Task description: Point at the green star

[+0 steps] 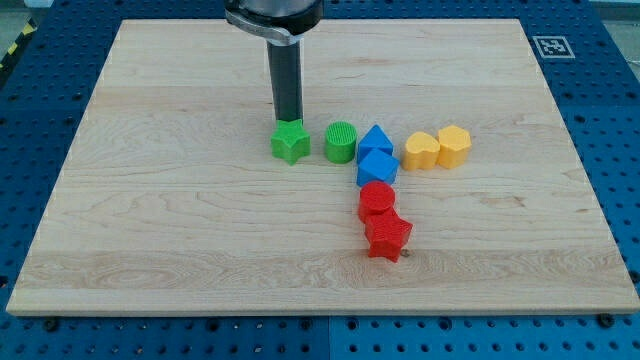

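The green star (290,141) lies on the wooden board (150,200) a little left of the middle. My tip (289,120) stands right at the star's top edge, touching it or nearly so. The dark rod rises straight up from there to the view's top. A green cylinder (341,142) sits just to the right of the star.
A blue triangular block (375,139) and a blue cube-like block (377,166) sit right of the cylinder. A yellow heart (421,150) and a yellow hexagon (454,145) lie further right. A red cylinder (377,200) and a red star (388,238) lie below the blue blocks.
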`<act>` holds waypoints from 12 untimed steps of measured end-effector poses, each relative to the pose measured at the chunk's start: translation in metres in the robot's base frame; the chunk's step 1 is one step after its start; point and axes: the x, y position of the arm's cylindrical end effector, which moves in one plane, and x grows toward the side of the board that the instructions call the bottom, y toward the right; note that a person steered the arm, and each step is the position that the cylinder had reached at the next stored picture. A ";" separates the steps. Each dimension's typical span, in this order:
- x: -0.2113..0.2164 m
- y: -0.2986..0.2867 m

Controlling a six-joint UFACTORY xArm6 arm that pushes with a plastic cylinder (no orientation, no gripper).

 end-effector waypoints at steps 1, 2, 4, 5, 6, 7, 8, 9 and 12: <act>0.000 -0.005; -0.002 -0.021; -0.063 -0.027; -0.104 -0.027; -0.116 -0.023; -0.118 0.007; -0.120 0.025; -0.135 -0.024; -0.046 -0.109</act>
